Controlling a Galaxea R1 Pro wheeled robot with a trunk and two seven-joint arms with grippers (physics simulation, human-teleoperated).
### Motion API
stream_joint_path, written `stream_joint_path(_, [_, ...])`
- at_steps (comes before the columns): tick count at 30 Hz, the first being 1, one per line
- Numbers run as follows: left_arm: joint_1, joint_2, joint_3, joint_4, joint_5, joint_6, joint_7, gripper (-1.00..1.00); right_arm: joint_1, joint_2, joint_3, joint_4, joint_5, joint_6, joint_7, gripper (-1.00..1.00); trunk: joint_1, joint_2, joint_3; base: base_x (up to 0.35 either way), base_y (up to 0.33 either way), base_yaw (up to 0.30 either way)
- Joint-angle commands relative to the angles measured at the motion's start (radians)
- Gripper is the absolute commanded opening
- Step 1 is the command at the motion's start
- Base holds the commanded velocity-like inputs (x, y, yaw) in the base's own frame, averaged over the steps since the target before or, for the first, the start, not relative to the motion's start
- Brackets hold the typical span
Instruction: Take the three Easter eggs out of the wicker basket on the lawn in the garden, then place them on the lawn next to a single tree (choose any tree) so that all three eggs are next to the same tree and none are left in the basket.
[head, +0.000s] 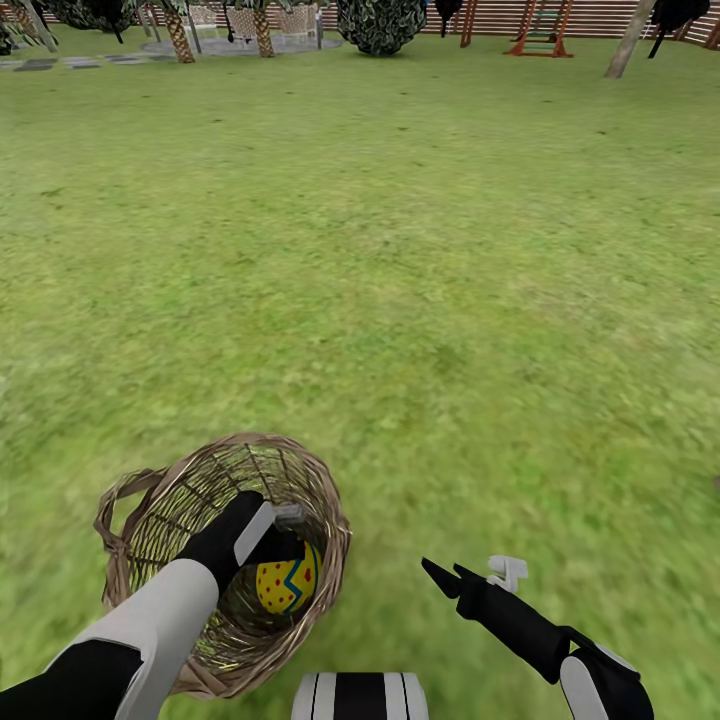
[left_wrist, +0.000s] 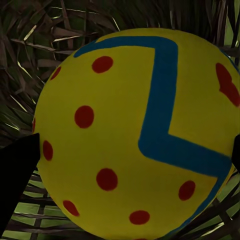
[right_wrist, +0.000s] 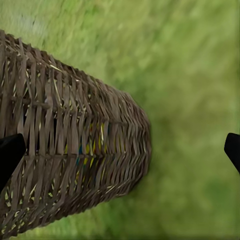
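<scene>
Head view, left tool (head: 268, 548) in wicker basket (head: 135, 520) hiding egg (head: 287, 582), grip unclear, right tool (head: 440, 577) open

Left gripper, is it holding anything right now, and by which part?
The left gripper reaches into the wicker basket with its fingers either side of an Easter egg, at its widest part. Whether they actually clamp it cannot be told.

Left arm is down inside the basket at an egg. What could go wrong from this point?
The left gripper is deep in the wicker basket, fingers spread beside the Easter egg: the smooth round egg may squirt out as they close. Lifting may snag the rim and tip the basket. The right gripper hangs open over the lawn, not steadying it.
</scene>
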Motion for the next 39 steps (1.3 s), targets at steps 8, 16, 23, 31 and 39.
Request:
stream_joint_path(8, [0.000,0.001,-0.005,-0.001,0.002,0.004,0.010,-1.00,0.000,0.000,-0.002,0.000,-0.005,0.008,0.001,1.00,-0.001,0.000,0.003,0.000,0.000,0.000])
stream_joint_path(16, [0.000,0.001,-0.007,-0.001,0.001,0.002,0.012,-1.00,0.000,0.000,-0.002,0.000,-0.006,0.008,0.001,1.00,-0.002,0.001,0.015,0.000,0.000,0.000])
stream_joint_path(23, [0.000,0.002,-0.008,0.006,0.000,0.002,0.021,-1.00,0.000,0.000,-0.002,0.000,-0.005,0.008,0.001,1.00,-0.005,0.002,0.042,0.000,0.000,0.000])
stream_joint_path(31, [0.000,0.002,-0.008,0.006,-0.003,0.001,0.034,-1.00,0.000,0.001,-0.002,0.000,-0.005,0.008,0.001,1.00,-0.006,0.003,0.050,0.000,0.000,0.000])
stream_joint_path(39, [0.000,0.002,-0.008,0.004,-0.004,-0.001,0.070,-1.00,0.000,0.002,-0.002,-0.001,-0.005,0.008,0.001,1.00,-0.008,0.004,0.065,0.000,0.000,0.000])
